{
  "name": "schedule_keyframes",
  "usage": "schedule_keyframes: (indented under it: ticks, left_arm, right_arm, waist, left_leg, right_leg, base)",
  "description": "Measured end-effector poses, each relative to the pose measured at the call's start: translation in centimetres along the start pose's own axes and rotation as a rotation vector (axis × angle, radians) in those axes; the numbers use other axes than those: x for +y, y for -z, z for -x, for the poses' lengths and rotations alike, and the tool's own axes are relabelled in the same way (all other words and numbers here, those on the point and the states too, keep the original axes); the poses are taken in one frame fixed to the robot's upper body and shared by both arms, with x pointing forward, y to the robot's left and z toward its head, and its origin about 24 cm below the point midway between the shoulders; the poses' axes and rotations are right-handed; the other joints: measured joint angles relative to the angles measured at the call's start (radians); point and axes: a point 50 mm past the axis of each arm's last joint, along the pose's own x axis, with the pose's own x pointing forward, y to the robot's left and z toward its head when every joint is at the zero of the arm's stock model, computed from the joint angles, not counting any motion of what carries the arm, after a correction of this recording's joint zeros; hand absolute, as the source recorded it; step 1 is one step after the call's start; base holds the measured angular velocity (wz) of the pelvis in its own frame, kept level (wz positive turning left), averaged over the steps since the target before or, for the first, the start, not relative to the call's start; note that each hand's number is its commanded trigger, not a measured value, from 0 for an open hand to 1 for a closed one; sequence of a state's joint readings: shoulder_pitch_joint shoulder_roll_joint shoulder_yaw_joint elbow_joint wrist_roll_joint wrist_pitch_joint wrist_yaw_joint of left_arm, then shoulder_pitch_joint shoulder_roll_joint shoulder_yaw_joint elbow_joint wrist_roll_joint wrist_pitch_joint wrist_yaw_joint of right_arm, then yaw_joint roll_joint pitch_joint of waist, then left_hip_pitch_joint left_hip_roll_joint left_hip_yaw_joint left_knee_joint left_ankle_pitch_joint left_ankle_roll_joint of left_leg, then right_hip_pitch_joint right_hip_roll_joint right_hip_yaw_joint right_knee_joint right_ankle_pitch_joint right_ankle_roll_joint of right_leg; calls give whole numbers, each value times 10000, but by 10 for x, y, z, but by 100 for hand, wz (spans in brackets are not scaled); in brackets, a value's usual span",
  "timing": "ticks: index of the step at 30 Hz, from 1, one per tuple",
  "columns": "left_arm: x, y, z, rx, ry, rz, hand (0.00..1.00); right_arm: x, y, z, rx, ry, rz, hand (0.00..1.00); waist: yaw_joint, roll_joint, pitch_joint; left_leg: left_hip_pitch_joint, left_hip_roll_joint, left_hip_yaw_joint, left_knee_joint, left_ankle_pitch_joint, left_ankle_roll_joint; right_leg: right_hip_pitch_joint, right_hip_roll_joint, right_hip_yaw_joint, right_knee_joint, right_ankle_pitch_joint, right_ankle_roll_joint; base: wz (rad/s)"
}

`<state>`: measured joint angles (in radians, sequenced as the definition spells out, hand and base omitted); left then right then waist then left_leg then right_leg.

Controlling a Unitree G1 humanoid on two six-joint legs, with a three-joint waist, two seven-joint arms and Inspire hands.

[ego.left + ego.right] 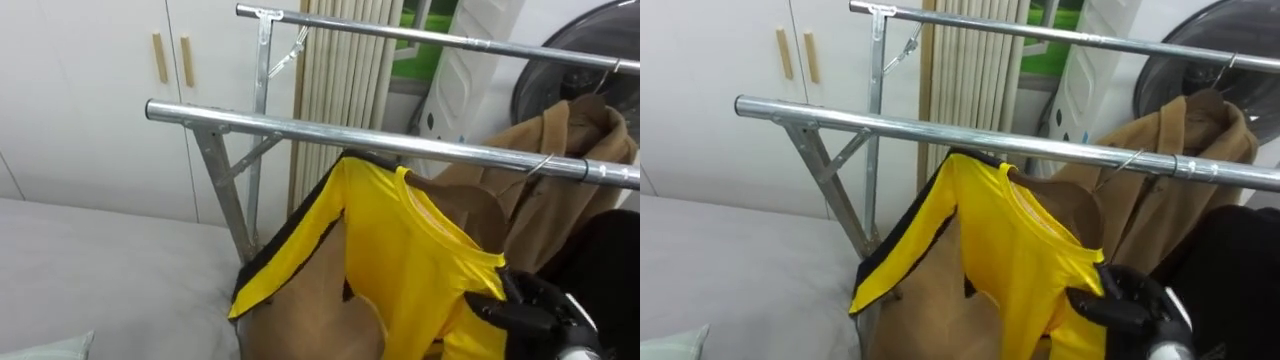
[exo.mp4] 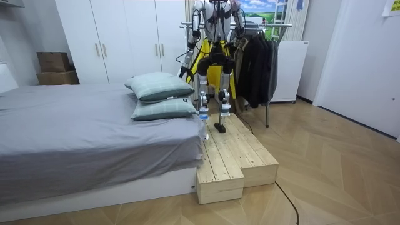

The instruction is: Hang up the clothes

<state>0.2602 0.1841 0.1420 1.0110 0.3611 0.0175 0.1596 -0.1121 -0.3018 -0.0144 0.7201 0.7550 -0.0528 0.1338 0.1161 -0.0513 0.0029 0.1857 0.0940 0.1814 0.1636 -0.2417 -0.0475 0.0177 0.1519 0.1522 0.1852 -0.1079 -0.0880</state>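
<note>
Clutching the yellow shirt, the right robot hand holds it collar-up, sloping down from the rail

White wardrobe, grey bed, wooden floor

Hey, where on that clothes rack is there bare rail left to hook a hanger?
The near rail is bare from its left end to the yellow garment that the right hand grips. The far rail looks bare along its left and middle. Right of the garment it is crowded: the tan coat hangs there, dark clothing beside it.
</note>
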Motion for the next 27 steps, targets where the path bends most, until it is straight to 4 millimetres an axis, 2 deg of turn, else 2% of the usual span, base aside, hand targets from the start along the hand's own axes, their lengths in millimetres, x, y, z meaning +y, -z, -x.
schedule_keyframes:
  ticks: [3, 7, 14, 27]
  left_arm:
    - [-9, -1, 2, 4, 154, 120, 0]
    - [-13, 1, 3, 62, 264, 189, 0]
    - [-15, 3, 3, 83, 335, 165, 0]
    - [-16, 4, 3, 96, 367, 127, 0]
  right_arm:
    - [4, 14, 4, 155, -284, -1304, 0]
    - [7, 19, 6, 126, -605, -2459, 0]
    - [13, 22, 5, 52, -940, -3951, 0]
    - [21, 21, 7, -19, -1647, -3900, 0]
  waist:
    - [-22, 159, 36]
    - [-17, 396, -27]
    - [-13, 393, -36]
    - [-35, 404, -46]
  left_leg:
    - [-90, -14, 18, -2, -2, 0]
    - [-210, -34, 21, 1, 0, 1]
    - [-184, -3, 25, -1, 2, 1]
    - [-185, -16, 53, 5, 2, 0]
  right_leg:
    - [-119, 12, 100, 20, 8, -10]
    - [-336, 16, 119, 161, 53, 0]
    - [-345, 61, 119, 206, 40, 3]
    - [-351, 51, 131, 218, 49, -9]
  base:
    - [-10]
    - [-6]
    - [-1]
    - [0]
